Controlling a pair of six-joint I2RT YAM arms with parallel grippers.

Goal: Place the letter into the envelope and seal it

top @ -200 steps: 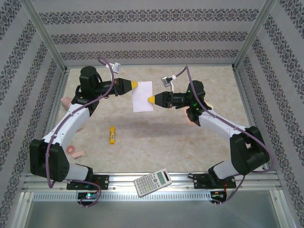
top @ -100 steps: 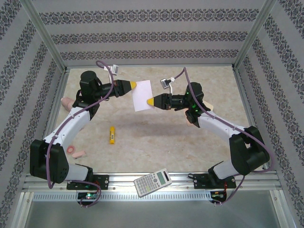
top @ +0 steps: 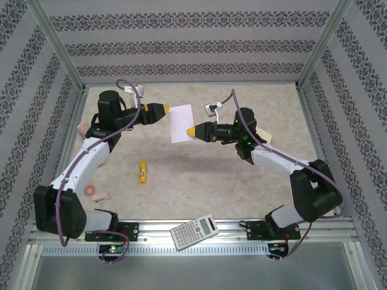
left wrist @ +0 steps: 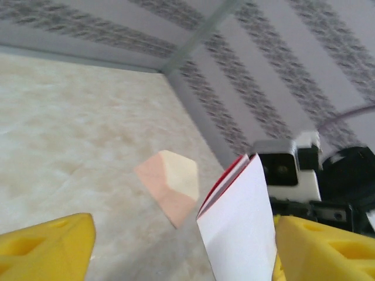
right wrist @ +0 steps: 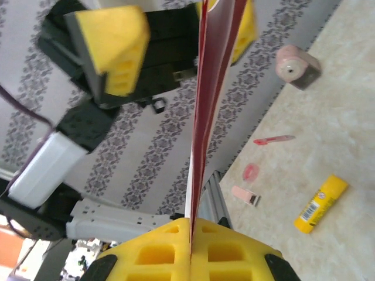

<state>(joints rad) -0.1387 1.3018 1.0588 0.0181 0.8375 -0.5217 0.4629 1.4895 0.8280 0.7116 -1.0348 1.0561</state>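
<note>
The letter (top: 181, 122), folded with its white back outward and red edges showing inside, hangs in the air above the table's middle. My right gripper (top: 191, 130) is shut on its lower right edge; in the right wrist view the yellow pads (right wrist: 190, 225) pinch the sheet (right wrist: 211, 88), seen edge-on. My left gripper (top: 168, 112) stands open at the letter's upper left edge. In the left wrist view its yellow fingers (left wrist: 184, 231) are wide apart, and the letter (left wrist: 240, 228) stands close to the right one. The peach-pink envelope (left wrist: 170, 184) lies flat on the table, partly hidden behind the right arm (top: 264, 136).
A yellow glue stick (top: 143, 171) lies left of centre on the table. Small pink items (top: 97, 193) sit near the front left, and a pink roll (top: 84, 128) lies behind the left arm. A calculator (top: 194, 231) rests on the front rail. Patterned walls enclose the table.
My left gripper has opened and let go of the letter's edge, and its arm has drawn back slightly left. My right gripper keeps hold of the letter, which is still in about the same place.
</note>
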